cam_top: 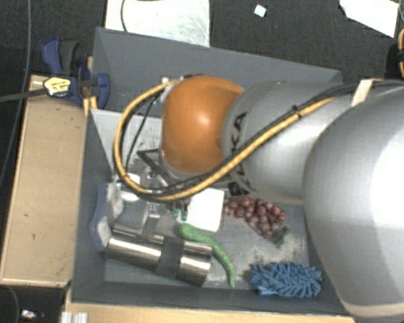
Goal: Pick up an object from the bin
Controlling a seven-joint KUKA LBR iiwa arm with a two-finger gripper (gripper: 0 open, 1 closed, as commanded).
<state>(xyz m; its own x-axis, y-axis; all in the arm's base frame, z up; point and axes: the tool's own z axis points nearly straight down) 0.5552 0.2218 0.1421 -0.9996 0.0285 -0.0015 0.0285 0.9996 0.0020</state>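
Observation:
My gripper hangs under the arm's orange dome over the front left part of the bin. Just below it lies a silver metal cylinder with a black band, on its side along the front wall. A pale bluish-white thing lies at the gripper's left, against the left wall. A white block sits right beside the gripper on its right. A green bean-shaped pod curves from under the block towards the front wall.
A bunch of purple grapes lies right of the white block. A blue fuzzy thing rests in the front right corner. The big grey arm covers the bin's right and back.

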